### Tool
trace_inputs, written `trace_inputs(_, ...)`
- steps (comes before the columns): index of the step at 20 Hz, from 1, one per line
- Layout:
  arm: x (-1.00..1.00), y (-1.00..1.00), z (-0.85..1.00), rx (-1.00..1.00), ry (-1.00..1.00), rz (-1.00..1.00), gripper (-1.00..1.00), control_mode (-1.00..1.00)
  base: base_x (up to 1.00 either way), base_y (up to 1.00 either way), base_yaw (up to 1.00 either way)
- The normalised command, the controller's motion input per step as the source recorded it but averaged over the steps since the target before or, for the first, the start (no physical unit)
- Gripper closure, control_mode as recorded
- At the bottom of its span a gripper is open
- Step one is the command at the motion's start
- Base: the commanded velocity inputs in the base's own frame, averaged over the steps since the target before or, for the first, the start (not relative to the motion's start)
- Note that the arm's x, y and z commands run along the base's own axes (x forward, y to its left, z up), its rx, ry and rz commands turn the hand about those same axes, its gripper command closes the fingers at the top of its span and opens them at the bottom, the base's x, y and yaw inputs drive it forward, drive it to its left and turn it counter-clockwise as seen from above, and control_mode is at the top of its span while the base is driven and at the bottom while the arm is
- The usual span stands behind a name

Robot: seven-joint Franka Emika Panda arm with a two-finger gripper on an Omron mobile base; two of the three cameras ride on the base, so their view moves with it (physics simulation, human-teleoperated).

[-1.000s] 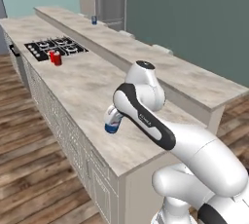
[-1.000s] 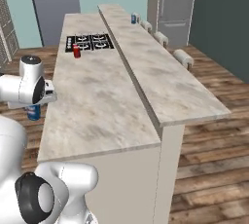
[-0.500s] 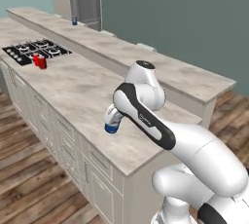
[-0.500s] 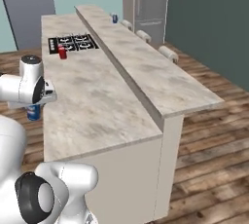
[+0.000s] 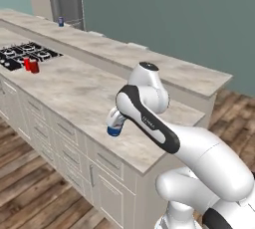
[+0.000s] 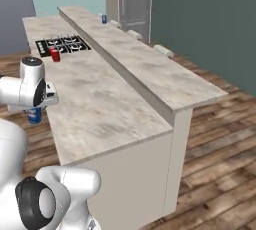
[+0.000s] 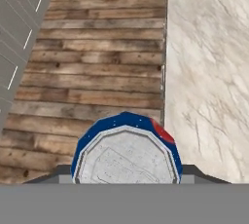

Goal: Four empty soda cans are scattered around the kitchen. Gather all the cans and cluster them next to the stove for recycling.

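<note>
**Blue can in hand, still far from the stove**

The gripper [image 5: 114, 123] is closed on a blue can [image 5: 114, 130], which hangs from it just off the near edge of the counter [image 5: 84, 91], over the wood floor [image 7: 92, 57]. In the hand view the can's silvery top sits right between the finger tips, its blue rim with a red patch showing, the counter's marble edge running along its right side. From the right base view the same can [image 6: 34, 115] hangs below the hand beside the counter's near end.

Further out, the stove [image 5: 22, 55] lies well away at the far left of the counter. Two red cans [image 5: 31, 65] stand together just beside it on the countertop, so that part looks done. Another blue can [image 5: 61, 21] stands on the raised ledge [image 5: 139, 54] at the far end, well apart from the stove and not yet collected.

By this showing, two cans are placed, one is being carried, and one remains to fetch.
</note>
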Motion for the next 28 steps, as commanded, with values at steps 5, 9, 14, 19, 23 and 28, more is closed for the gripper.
trace_inputs(5, 0.00, 0.00, 0.00, 0.00, 0.00, 0.00, 1.00, 1.00, 0.00, 0.56, -0.29)
trace_inputs(9, 0.00, 0.00, 0.00, 0.00, 0.00, 0.00, 1.00, 1.00, 0.00, 0.54, -0.32)
trace_inputs(14, 0.00, 0.00, 0.00, 0.00, 0.00, 0.00, 1.00, 1.00, 0.04, 0.50, -0.38)
trace_inputs(19, 0.00, 0.00, 0.00, 0.00, 0.00, 0.00, 1.00, 1.00, 0.10, 0.47, -0.41)
trace_inputs(23, 0.00, 0.00, 0.00, 0.00, 0.00, 0.00, 1.00, 1.00, 0.13, 0.47, -0.41)
trace_inputs(28, 0.00, 0.00, 0.00, 0.00, 0.00, 0.00, 1.00, 1.00, 0.13, 0.48, -0.40)
